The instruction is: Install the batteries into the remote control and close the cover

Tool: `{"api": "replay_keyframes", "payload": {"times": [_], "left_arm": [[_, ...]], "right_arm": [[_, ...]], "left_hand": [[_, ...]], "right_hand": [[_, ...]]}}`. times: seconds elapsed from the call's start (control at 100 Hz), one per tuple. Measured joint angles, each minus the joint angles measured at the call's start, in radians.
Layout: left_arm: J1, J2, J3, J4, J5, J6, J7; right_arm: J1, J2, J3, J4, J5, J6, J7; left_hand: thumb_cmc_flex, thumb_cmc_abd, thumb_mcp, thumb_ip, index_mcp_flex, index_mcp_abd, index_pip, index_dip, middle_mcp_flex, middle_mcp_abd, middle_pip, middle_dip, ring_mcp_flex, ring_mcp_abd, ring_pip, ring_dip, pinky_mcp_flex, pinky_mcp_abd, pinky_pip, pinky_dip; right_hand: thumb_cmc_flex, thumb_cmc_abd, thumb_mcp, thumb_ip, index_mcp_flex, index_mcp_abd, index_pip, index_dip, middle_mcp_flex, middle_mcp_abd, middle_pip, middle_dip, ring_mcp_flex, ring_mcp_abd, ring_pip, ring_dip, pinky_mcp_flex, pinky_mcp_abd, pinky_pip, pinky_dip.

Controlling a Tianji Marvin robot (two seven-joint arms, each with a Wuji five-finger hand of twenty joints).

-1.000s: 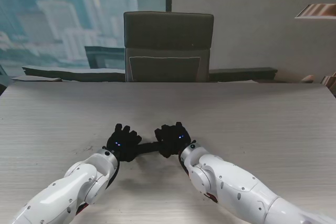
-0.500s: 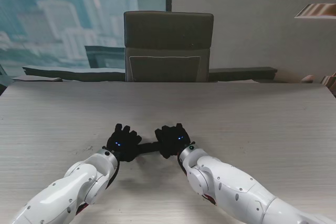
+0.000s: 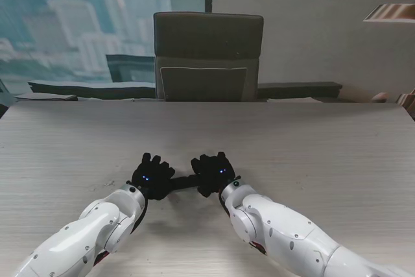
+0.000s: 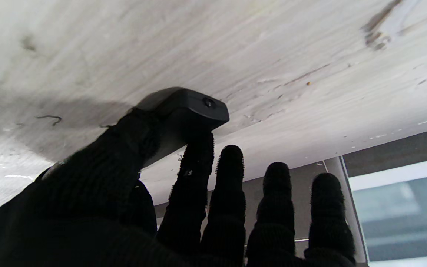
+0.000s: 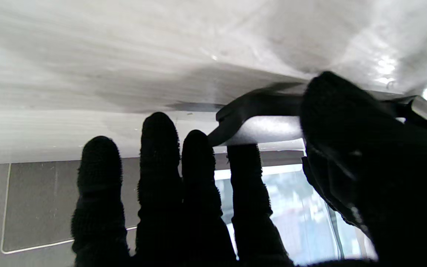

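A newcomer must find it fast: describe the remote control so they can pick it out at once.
Start at the pale wooden table before the grey chair, then drop to the near edge where the two black-gloved hands meet. The remote control is the slim dark bar bridging the left hand and right hand, each clamped on one end. It is the only rigid, smooth item between the knitted gloves.

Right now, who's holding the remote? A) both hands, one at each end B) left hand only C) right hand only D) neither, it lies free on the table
A: the remote control spans between the left hand and the right hand, and each wrist view shows a thumb and fingers pinching one end.
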Motion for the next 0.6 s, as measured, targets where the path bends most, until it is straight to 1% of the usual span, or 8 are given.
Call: {"api": "replay_keyframes", "payload": {"times": [0.08,0.34,0.43,0.6], "left_arm": [[0.0,0.0,0.0,0.0,0.0,0.0,0.0],[0.001,0.0,-0.002,-0.001,0.001,-0.001,-0.001],[0.001,-0.001,-0.002,-0.001,0.001,-0.001,-0.001],[0.001,-0.001,-0.002,0.0,0.001,-0.001,0.0]], "right_arm": [[-0.001,0.001,0.001,-0.001,-0.001,-0.005,0.0],[0.011,0.004,-0.009,0.001,0.004,-0.024,0.018],[0.013,0.004,-0.01,0.001,0.009,-0.025,0.03],[0.007,0.012,-0.001,-0.013,0.003,-0.033,0.041]], "left_hand": [[0.0,0.0,0.0,0.0,0.0,0.0,0.0,0.0,0.0,0.0,0.0,0.0,0.0,0.0,0.0,0.0,0.0,0.0,0.0,0.0],[0.0,0.0,-0.001,0.001,0.0,0.0,0.0,0.0,0.0,0.0,0.0,0.0,0.0,0.0,0.0,0.0,0.0,0.0,0.0,0.0],[0.0,0.0,-0.001,0.001,0.0,0.0,0.0,0.0,0.0,0.0,0.0,0.0,0.0,0.0,0.0,0.0,0.0,0.0,0.0,0.0],[0.0,0.0,-0.001,0.001,0.0,0.0,0.0,0.0,0.0,0.0,0.0,0.0,0.0,0.0,0.0,0.0,0.0,0.0,0.0,0.0]], "right_hand": [[-0.01,0.0,0.0,0.0,-0.006,0.001,0.0,0.0,-0.032,0.001,0.004,0.0,-0.014,0.0,0.0,0.0,-0.004,0.0,0.0,0.0],[-0.015,0.014,-0.003,0.0,-0.044,0.023,-0.012,0.0,-0.059,0.002,0.004,0.0,-0.033,0.0,-0.001,0.0,-0.023,0.0,0.0,0.0],[-0.027,0.014,-0.003,0.0,-0.052,0.026,-0.023,-0.002,-0.058,0.012,0.004,0.0,-0.043,0.0,-0.004,0.0,-0.029,0.0,0.0,0.0],[-0.027,0.016,-0.011,0.0,-0.052,0.026,-0.023,-0.006,-0.058,0.012,0.004,0.0,-0.053,0.0,-0.008,0.007,-0.036,0.0,0.0,0.0]]}}
